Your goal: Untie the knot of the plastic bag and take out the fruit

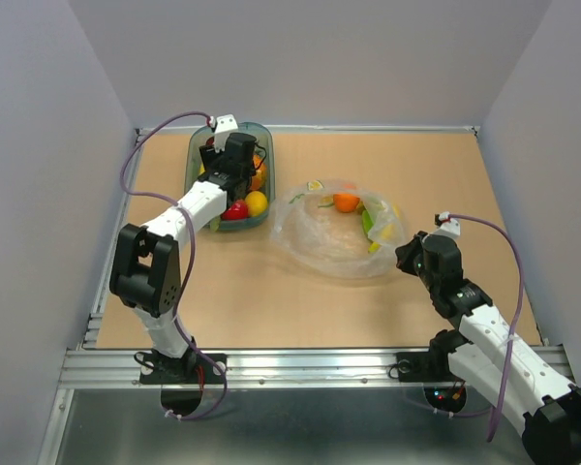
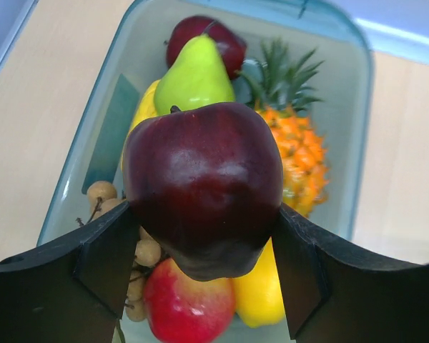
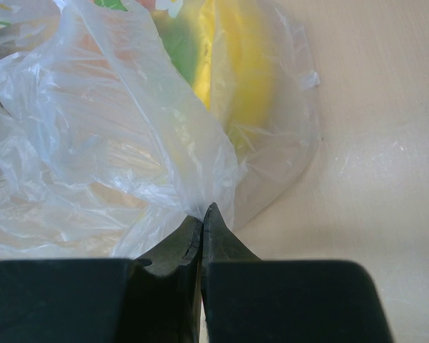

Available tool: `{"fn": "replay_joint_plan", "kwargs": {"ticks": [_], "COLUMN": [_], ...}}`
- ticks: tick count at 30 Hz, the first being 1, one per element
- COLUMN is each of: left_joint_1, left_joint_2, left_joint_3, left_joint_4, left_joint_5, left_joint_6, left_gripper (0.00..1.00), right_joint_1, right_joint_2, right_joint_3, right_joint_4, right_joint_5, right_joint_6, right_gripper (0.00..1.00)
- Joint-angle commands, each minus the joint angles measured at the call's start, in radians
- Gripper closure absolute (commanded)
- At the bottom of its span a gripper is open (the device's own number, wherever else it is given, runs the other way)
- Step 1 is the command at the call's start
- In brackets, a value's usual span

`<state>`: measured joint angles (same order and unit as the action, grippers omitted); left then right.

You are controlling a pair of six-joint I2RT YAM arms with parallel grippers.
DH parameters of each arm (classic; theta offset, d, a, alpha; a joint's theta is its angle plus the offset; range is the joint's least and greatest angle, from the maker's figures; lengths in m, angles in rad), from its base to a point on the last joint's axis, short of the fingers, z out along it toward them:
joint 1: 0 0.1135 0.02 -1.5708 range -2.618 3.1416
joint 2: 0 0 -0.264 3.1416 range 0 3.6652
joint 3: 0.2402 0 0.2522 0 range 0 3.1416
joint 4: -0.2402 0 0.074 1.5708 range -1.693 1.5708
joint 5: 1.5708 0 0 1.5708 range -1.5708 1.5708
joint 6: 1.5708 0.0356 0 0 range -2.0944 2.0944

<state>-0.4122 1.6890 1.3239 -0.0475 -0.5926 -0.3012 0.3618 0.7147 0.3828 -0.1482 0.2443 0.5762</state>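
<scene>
My left gripper (image 2: 204,251) is shut on a dark red apple (image 2: 204,186) and holds it just above the green-tinted tray (image 2: 359,143); in the top view that gripper (image 1: 229,174) is over the tray (image 1: 196,147). The clear plastic bag (image 1: 331,237) lies loose mid-table with an orange (image 1: 346,202), a banana and green pieces (image 1: 372,229) inside. My right gripper (image 3: 202,214) is shut on a fold of the bag's plastic (image 3: 114,121) at its near right edge (image 1: 407,254). The banana (image 3: 247,71) shows through the plastic. No knot is visible.
The tray holds a green pear (image 2: 193,71), a pineapple (image 2: 297,153), another dark apple (image 2: 229,39), a red apple (image 2: 186,304), a yellow fruit (image 2: 261,293) and brownish balls (image 2: 104,196). Grey walls enclose the table on three sides.
</scene>
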Motion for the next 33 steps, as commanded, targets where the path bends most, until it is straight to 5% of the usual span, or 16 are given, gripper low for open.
{"fn": "replay_joint_plan", "kwargs": {"ticks": [1,9,19,33], "left_joint_1": [0.030,0.036,0.000,-0.454], "left_joint_2": [0.011,0.003,-0.086,-0.132], "left_joint_3": [0.029,0.028,0.012,-0.028], "left_joint_4": [0.015,0.015,0.008,0.118], "left_joint_5": [-0.099,-0.078,-0.036,0.082], "left_joint_6": [-0.004,0.001,-0.024,0.030], "left_gripper": [0.30,0.03,0.01,0.02], "right_joint_1": [0.008,0.008,0.008,0.008], "right_joint_2": [-0.003,0.003,0.011,0.015], "right_joint_3": [-0.004,-0.005,-0.004,0.001], "right_joint_4": [0.044,0.044,0.044,0.044], "right_joint_5": [0.010,0.007,0.009,0.007], "right_joint_6": [-0.001,0.001,0.001,0.001], "right_gripper": [1.00,1.00,0.99,0.99]}}
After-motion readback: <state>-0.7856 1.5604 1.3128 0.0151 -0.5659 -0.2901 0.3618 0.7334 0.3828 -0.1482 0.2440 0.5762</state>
